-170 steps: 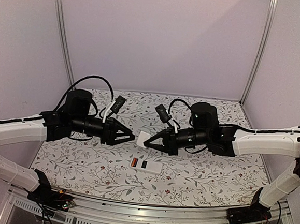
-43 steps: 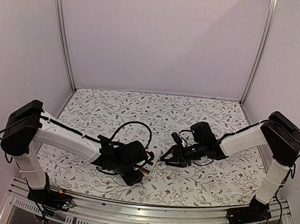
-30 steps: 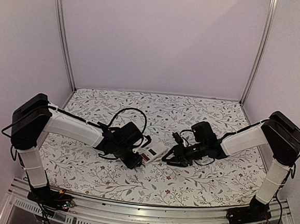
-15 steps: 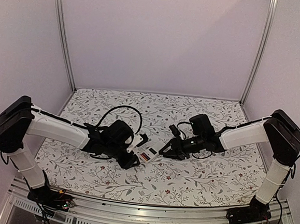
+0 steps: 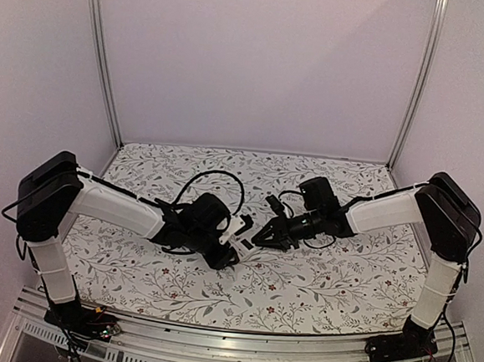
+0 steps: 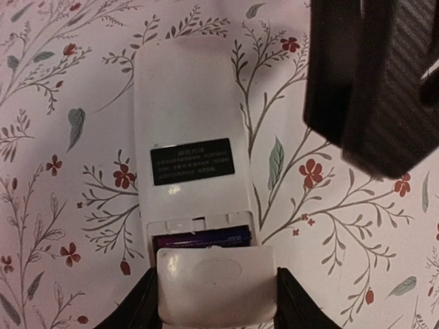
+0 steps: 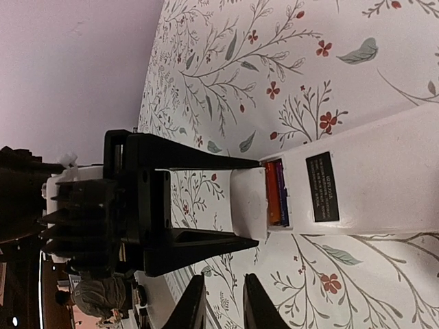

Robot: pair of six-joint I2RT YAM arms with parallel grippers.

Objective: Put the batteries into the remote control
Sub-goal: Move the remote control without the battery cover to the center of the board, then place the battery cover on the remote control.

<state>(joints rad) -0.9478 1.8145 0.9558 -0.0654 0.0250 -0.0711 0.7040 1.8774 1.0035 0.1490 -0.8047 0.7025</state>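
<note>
Battery cover going on the remote control, with both arms now down low at mid-worktop.

The remote control [image 6: 188, 103] is lying back-up on the floral worktop [image 6: 343, 226], with the orange-red and dark batteries [image 7: 276, 193] sitting side by side in its recess. The left gripper [image 6: 217, 305] is pinching the white battery cover [image 6: 214, 274] in its jaws at the recess end; seconds ago the remote lay alone beneath raised arms. The right gripper [image 7: 225, 301] is hovering beside the other end, its empty jaws further apart than a moment ago, with a thin gap between them.

Plain lilac walls [image 5: 260, 57], alu corner posts [image 5: 101, 61], tabletop [image 5: 334, 293] w/ floral-print cover, metal rail [image 5: 237, 348] at near edge
</note>
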